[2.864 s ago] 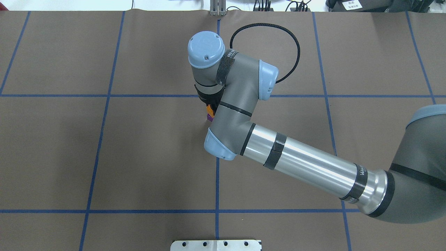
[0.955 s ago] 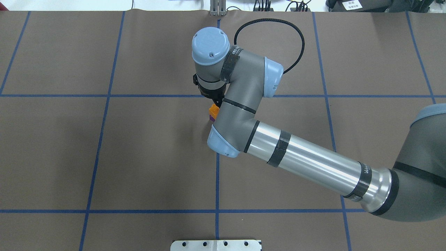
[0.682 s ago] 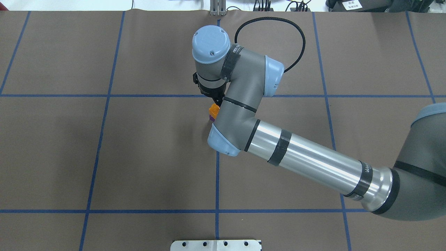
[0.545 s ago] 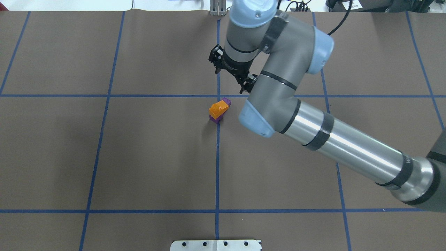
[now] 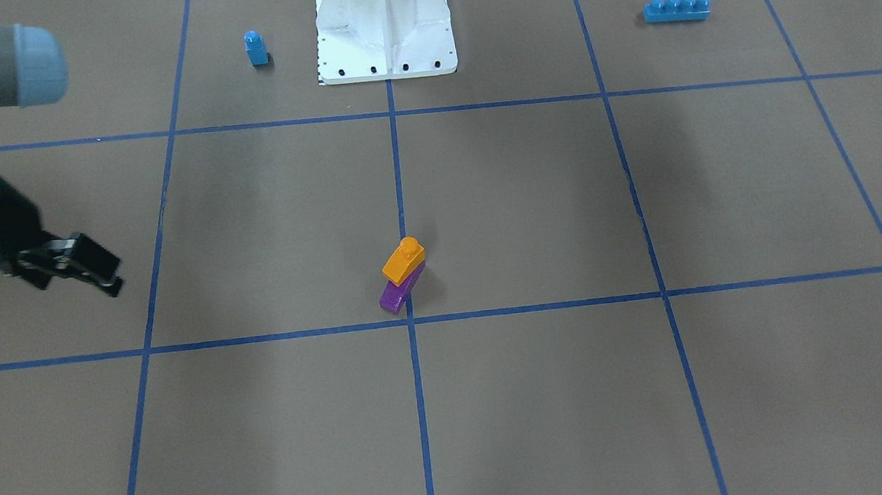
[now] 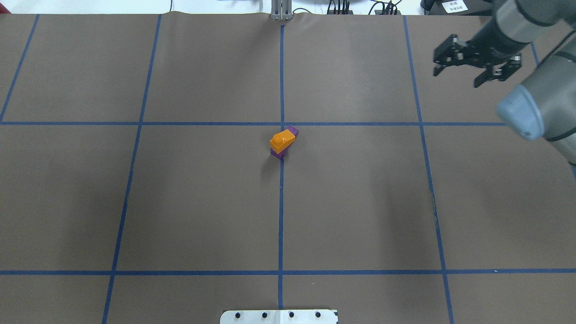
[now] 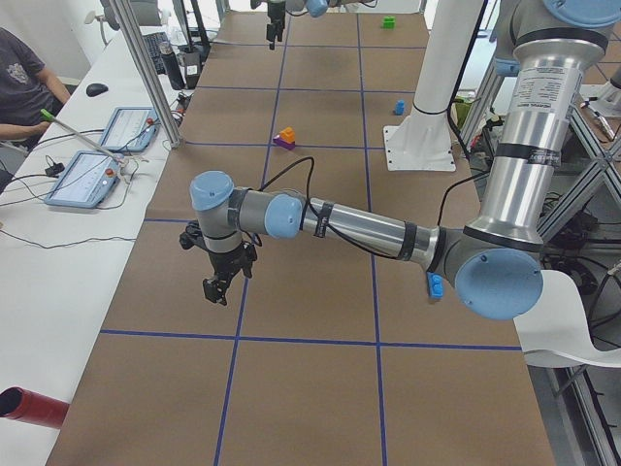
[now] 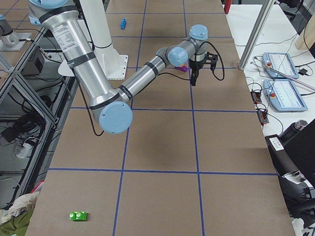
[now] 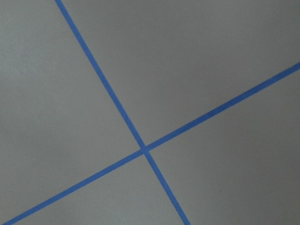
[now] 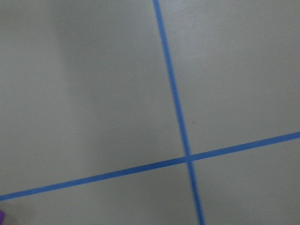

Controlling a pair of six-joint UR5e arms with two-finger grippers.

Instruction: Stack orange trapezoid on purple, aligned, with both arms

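Your small orange plastic trapezoid brick [image 6: 281, 140] is sitting atop the glossy purple plastic wedge [image 6: 293, 131]. The right gripper [image 6: 455, 77] is hanging spread and empty. So is the left gripper [image 7: 219, 283].

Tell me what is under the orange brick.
A purple brick lies under the orange brick, with one of its ends sticking out. The middle of its top, where the two meet, is covered.

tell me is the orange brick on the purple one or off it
On. The orange trapezoid rests stud-up atop the purple, one end of which sticks out past it; nothing grips it.
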